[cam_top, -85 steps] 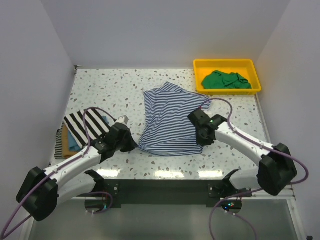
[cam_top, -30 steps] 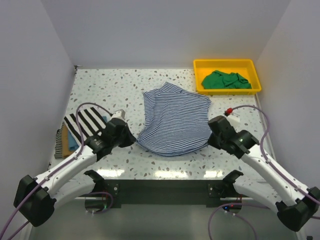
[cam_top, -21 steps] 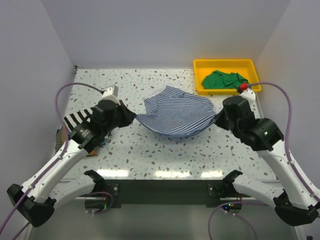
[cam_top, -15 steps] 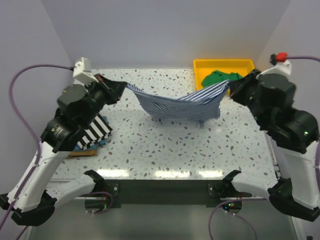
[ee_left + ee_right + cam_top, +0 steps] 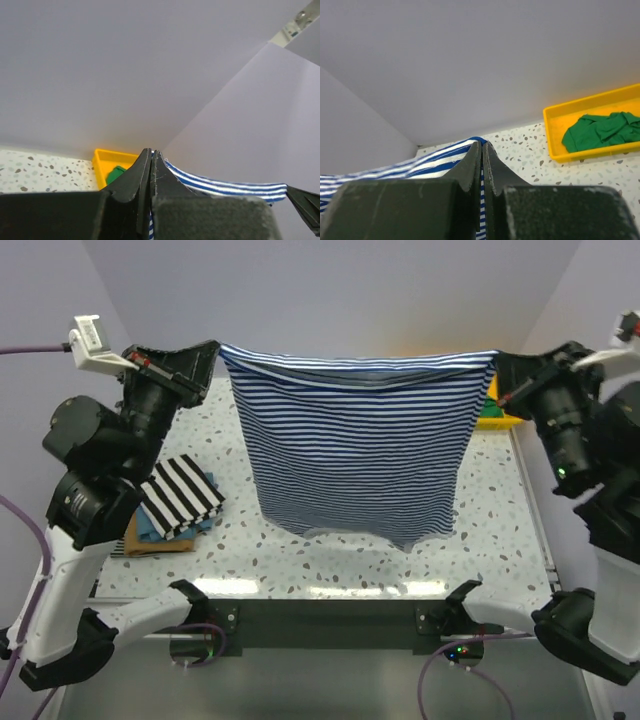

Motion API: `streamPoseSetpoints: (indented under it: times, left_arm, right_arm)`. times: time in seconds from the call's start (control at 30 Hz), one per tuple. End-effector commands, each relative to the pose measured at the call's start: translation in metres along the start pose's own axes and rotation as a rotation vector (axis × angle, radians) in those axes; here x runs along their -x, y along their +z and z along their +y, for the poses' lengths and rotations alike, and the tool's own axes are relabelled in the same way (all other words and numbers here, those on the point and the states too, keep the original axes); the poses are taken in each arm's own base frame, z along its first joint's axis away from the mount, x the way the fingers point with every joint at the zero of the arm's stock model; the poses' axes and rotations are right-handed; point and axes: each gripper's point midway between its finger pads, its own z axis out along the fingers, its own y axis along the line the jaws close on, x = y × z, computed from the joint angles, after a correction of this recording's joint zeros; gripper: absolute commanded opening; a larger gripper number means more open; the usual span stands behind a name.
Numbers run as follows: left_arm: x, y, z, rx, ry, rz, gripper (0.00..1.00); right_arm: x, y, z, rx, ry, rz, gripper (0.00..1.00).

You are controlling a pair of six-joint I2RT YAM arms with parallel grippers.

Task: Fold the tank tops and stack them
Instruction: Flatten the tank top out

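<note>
Closest to me is the speckled table [image 5: 235,562]. At about 8 o'clock on it sits a small pile. The black and white striped top [image 5: 180,498] is on the pile, with a blue top [image 5: 148,527] under it and a tan top [image 5: 152,545] at the bottom.

In the middle, the thin blue and white striped tank top [image 5: 355,440] hangs down flat like a curtain. Its bottom edge is just above the table. I am holding it up high by its two top corners.

My left gripper [image 5: 210,348] is at 10 o'clock. Its fingers are pressed together and pinching the left corner of the cloth. My right gripper [image 5: 497,360] is at 2 o'clock. It pinches the right corner the same way.

Farthest away, behind the cloth at 2 o'clock, is the yellow tray [image 5: 580,154]. The green top [image 5: 600,131] lies crumpled inside it.
</note>
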Motion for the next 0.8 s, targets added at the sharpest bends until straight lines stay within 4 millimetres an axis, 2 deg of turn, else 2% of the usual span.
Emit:
streamPoseSetpoints:
  times: [0.0,0.03,0.1,0.13,0.17,0.2,0.23,0.27,0.3,0.33,0.37,0.4,0.43,0.47,0.5,0.53,0.6,0.63,0.67,0.73,0.77]
  left_arm:
    - [-0.001,0.034,0.023,0.109,0.068,-0.078,0.00]
    - [0.002,0.042,0.025,0.120,0.073,-0.110,0.00]
    - [-0.012,0.067,0.035,0.146,0.116,-0.106,0.00]
    - [-0.012,0.078,0.039,0.141,0.129,-0.114,0.00]
    - [-0.016,0.099,0.041,0.123,0.136,-0.125,0.00]
    - [-0.017,0.110,0.044,0.110,0.142,-0.126,0.00]
    - [-0.014,0.122,0.048,0.075,0.152,-0.122,0.00]
    - [-0.018,0.143,0.051,0.050,0.161,-0.118,0.00]
    - [-0.010,0.155,0.046,0.007,0.156,-0.137,0.00]
    - [-0.006,0.166,0.045,-0.050,0.178,-0.114,0.00]
    - [0.002,0.184,0.040,-0.078,0.188,-0.124,0.00]
    - [0.007,0.191,0.040,-0.080,0.205,-0.119,0.00]
    - [0.010,0.196,0.041,-0.103,0.221,-0.098,0.00]
    - [0.027,0.200,0.030,-0.131,0.231,-0.130,0.00]
    - [0.033,0.200,0.029,-0.137,0.244,-0.134,0.00]
    - [0.040,0.199,0.032,-0.133,0.253,-0.132,0.00]
    - [0.046,0.186,0.036,-0.121,0.252,-0.132,0.00]
    - [0.020,0.189,0.064,-0.078,0.244,-0.089,0.00]
    - [0.030,0.168,0.055,-0.087,0.239,-0.116,0.00]
    - [0.020,0.156,0.074,-0.036,0.208,-0.116,0.00]
    - [0.000,0.144,0.094,0.010,0.183,-0.071,0.00]
  right_arm:
    - [-0.049,0.068,0.026,0.010,-0.126,0.064,0.00]
    - [-0.055,0.084,0.035,0.028,-0.126,0.060,0.00]
    - [-0.075,0.112,0.049,0.077,-0.113,0.104,0.00]
    - [-0.098,0.145,0.060,0.146,-0.105,0.170,0.00]
    - [-0.107,0.160,0.068,0.176,-0.070,0.196,0.00]
    - [-0.103,0.173,0.080,0.223,-0.055,0.184,0.00]
    - [-0.132,0.202,0.088,0.272,-0.060,0.244,0.00]
    - [-0.141,0.216,0.093,0.296,-0.058,0.261,0.00]
    - [-0.112,0.215,0.112,0.370,-0.036,0.194,0.00]
    - [-0.109,0.224,0.113,0.392,-0.025,0.186,0.00]
    - [-0.128,0.241,0.118,0.429,-0.005,0.221,0.00]
    - [-0.117,0.243,0.121,0.452,0.013,0.187,0.00]
    - [-0.104,0.253,0.115,0.459,0.028,0.135,0.00]
    - [-0.089,0.245,0.120,0.494,0.062,0.115,0.00]
    - [-0.085,0.247,0.114,0.488,0.069,0.101,0.00]
    - [-0.091,0.252,0.104,0.462,0.064,0.115,0.00]
    - [-0.095,0.249,0.096,0.441,0.039,0.137,0.00]
    - [-0.104,0.249,0.089,0.419,0.031,0.173,0.00]
    - [-0.111,0.248,0.084,0.408,0.014,0.194,0.00]
    - [-0.146,0.243,0.066,0.362,-0.001,0.309,0.00]
    - [-0.163,0.241,0.056,0.340,-0.012,0.360,0.00]
